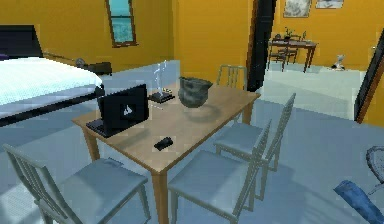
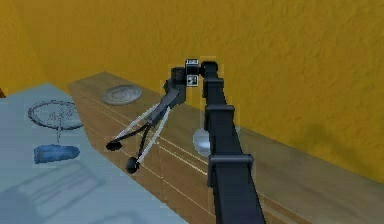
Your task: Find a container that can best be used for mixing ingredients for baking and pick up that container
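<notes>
On the wooden desk (image 1: 200, 125) a black laptop (image 1: 122, 110) stands toward the forward view's left. Right of it, near the far edge, sits the dark bowl (image 1: 195, 92). In the arm side view the fingers (image 2: 114, 146) slant down-left from the arm (image 2: 225, 150) over a wooden cabinet (image 2: 300, 178), holding nothing. Their grip setting is open.

- The bed (image 1: 30, 85) runs off the forward view's nine o'clock edge.
- A small dark thing (image 1: 163, 143) on the table (image 1: 215, 115) (at five o'clock from the laptop (image 1: 125, 108)) is too small to name.
- In the arm side view, the arm (image 2: 225, 150) hides part of a pale round thing (image 2: 200, 145).
</notes>
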